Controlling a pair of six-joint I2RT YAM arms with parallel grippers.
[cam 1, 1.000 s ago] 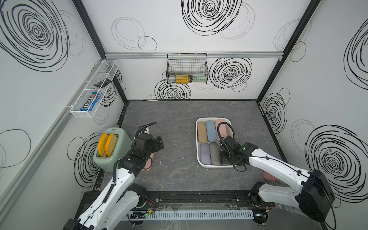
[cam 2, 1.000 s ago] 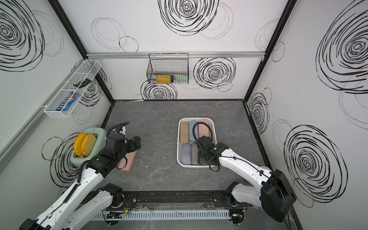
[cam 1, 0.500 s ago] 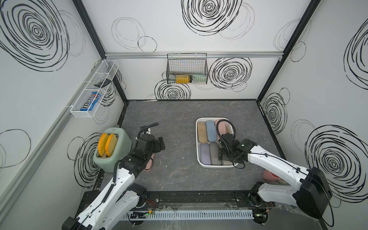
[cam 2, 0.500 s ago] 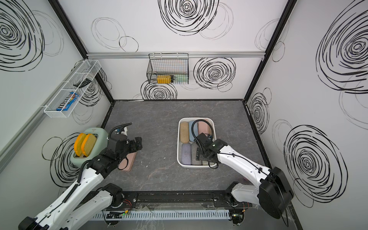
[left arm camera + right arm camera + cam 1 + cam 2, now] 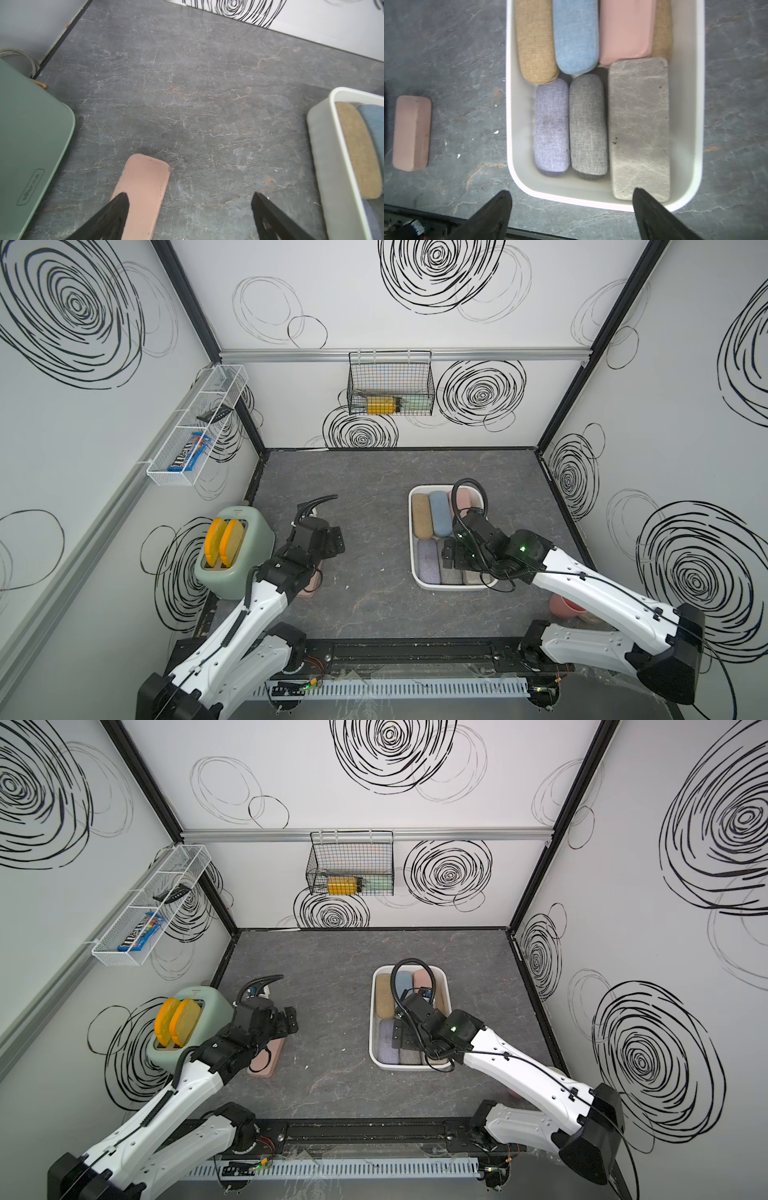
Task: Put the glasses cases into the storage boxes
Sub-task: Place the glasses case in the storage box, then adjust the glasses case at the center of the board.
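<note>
**Lying outside the white bin (image 5: 508, 124): one pink case (image 5: 143, 191)**

Left gripper (image 5: 190, 197): jaws wide apart, empty, one finger over the pink case, which lies flat on the table (image 5: 207, 104) beside the green toaster (image 5: 31, 145).
Right gripper (image 5: 572, 194): jaws wide apart, empty, above the white bin's rim.
Bin contents: tan case (image 5: 535, 41), blue case (image 5: 575, 35), second pink case (image 5: 625, 31), lilac case (image 5: 552, 128), grey case (image 5: 588, 126), marbled grey case (image 5: 639, 128).

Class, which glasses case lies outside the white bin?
The pink case on the table beside the green toaster, below the open left gripper. The other cases in view all lie inside the white bin.
</note>
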